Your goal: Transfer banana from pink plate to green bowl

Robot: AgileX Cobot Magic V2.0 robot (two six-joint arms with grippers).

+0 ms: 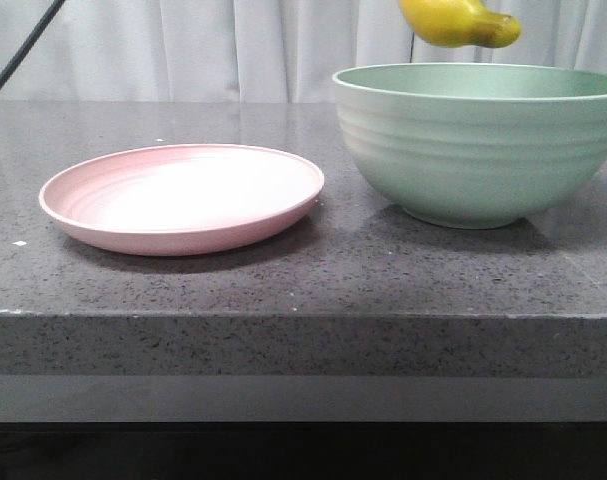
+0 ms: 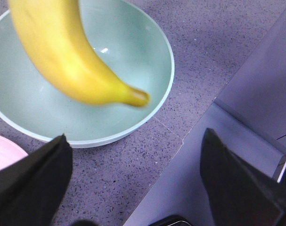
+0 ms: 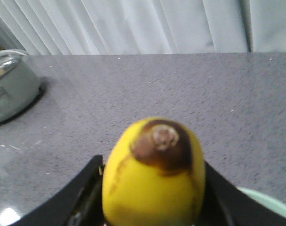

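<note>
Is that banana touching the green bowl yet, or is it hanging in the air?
Apart. The front view shows the banana above the green bowl's rim, with curtain visible between them. The right gripper holds it.

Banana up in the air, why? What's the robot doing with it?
The robot's right gripper is holding the banana, pinched between its jaws, up above the green bowl. The pink plate beside the bowl is bare, so the banana is already off it. The left gripper is open, holding nothing, and its camera looks down at the banana over the bowl. The banana isn't in the bowl yet.
</note>
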